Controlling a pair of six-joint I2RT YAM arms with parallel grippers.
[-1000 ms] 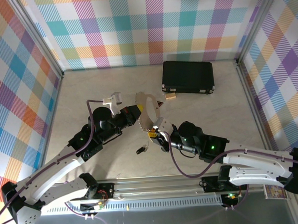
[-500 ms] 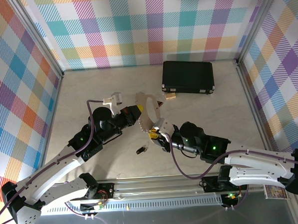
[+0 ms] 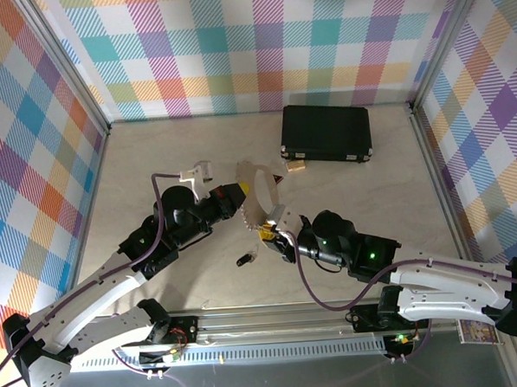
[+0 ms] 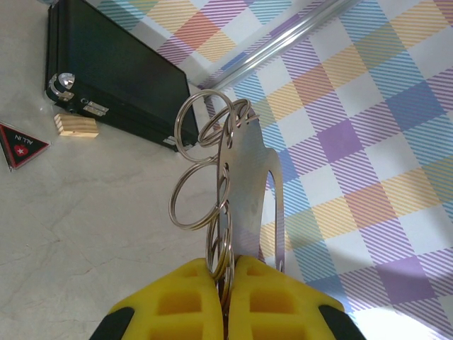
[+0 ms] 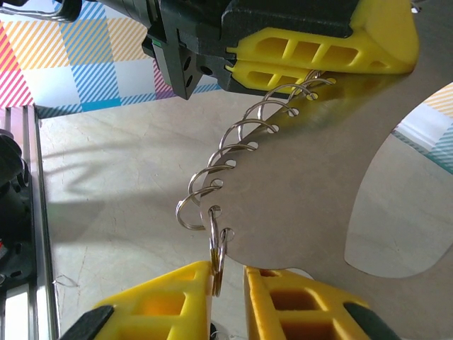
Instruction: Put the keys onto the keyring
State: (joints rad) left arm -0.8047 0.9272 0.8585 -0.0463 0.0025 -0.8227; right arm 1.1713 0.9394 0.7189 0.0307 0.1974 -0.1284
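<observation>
Keyring (image 4: 245,185) tight in left end effector (image 4: 228,269)

The case (image 3: 325,132) lies far on the table (image 3: 153,164), right of centre, the block (image 3: 296,166) and tag (image 4: 21,145) just before its near left corner. The keyring (image 4: 244,177) stands above mid-table; the key (image 3: 245,259) lies on the table before it.
</observation>
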